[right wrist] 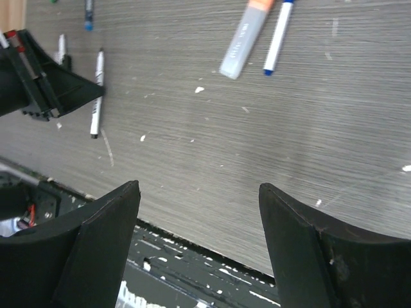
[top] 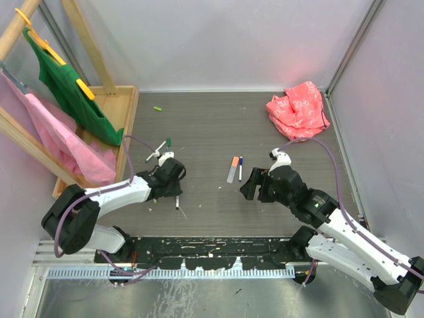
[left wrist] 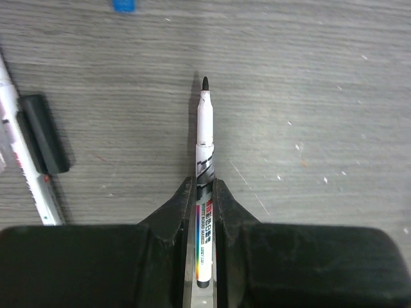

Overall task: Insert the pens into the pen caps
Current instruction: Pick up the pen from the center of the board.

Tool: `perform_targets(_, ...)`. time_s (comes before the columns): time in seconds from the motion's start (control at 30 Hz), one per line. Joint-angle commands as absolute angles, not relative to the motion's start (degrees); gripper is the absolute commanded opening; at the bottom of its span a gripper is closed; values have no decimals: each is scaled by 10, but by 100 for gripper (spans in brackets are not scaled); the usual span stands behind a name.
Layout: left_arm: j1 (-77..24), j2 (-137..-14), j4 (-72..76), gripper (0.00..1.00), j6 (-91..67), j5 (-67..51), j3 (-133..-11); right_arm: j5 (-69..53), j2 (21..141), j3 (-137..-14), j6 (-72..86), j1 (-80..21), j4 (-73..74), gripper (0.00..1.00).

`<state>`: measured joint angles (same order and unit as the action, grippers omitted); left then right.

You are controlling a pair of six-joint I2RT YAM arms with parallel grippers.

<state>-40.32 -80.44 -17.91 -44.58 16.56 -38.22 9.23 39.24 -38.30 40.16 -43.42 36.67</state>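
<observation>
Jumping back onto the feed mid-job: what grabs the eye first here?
The left gripper is shut on an uncapped black-tipped pen, tip pointing forward. The right gripper hangs open above the table near its front edge, with an orange-ended pen and a blue-ended pen lying side by side mid-table. A crumpled red cloth fills the far right corner.

The overhead view looks down from above the near edge over the whole table (top: 212,126). Both wrist views skim it closely; the right one looks leftward, sharing the left view's pen (right wrist: 95,122).
</observation>
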Motion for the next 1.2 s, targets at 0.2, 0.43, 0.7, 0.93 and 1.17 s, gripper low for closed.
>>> perform_targets(0.2, -449, -656, -107, 1, -423, 70, -384, -52, 412, -371, 353, -433, 234, 80)
perform_targets(0.43, -506, -612, -72, 1, -443, 70, -410, -86, 459, -384, 360, -434, 158, 79)
perform_targets(0.7, -540, -597, -3, 1, -434, 59, -423, -102, 491, -388, 411, -434, 63, 77)
perform_targets(0.93, -557, -600, 14, 1, -424, 45, -435, -39, 491, -369, 497, -434, 1, 75)
perform_targets(1.17, -566, -596, 28, 1, -426, 44, -431, -50, 512, -371, 523, -435, -25, 68)
